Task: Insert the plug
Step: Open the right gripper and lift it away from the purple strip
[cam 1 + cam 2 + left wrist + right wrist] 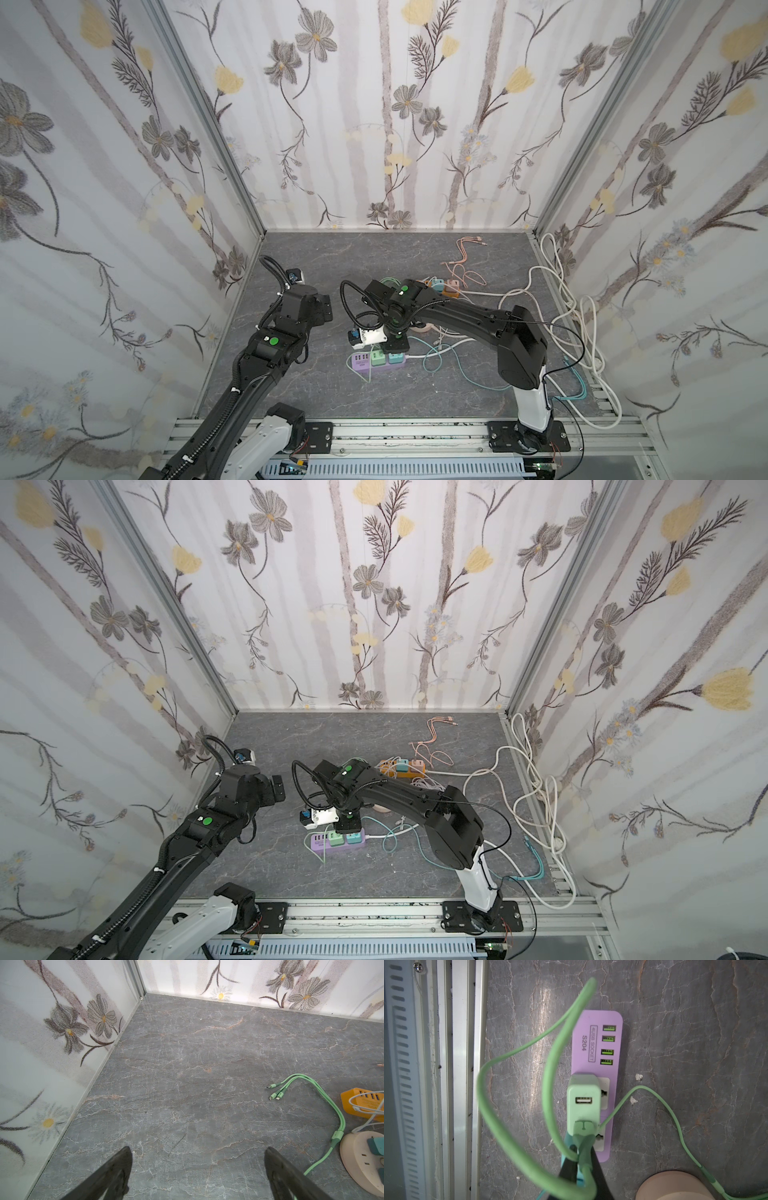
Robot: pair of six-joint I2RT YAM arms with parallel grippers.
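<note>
A purple power strip (591, 1043) lies flat on the grey floor, also visible in both top views (360, 362) (318, 843). A light green charger (583, 1093) stands in it with one free USB port. The green plug (584, 1126) sits in the charger's other port. My right gripper (582, 1159) points straight down over the strip (397, 343) and is shut on the plug's boot, its green cable looping in front of the camera. My left gripper (197, 1149) hangs open over bare floor at the left (324, 309), holding nothing.
A teal charger (395, 357) stands beside the green one. A round beige socket (363, 1159) and an orange strip (361, 1101) lie further back. A three-headed green cable (278, 1091), pink cables (465, 257) and white cords (573, 311) sprawl to the right. Walls close three sides.
</note>
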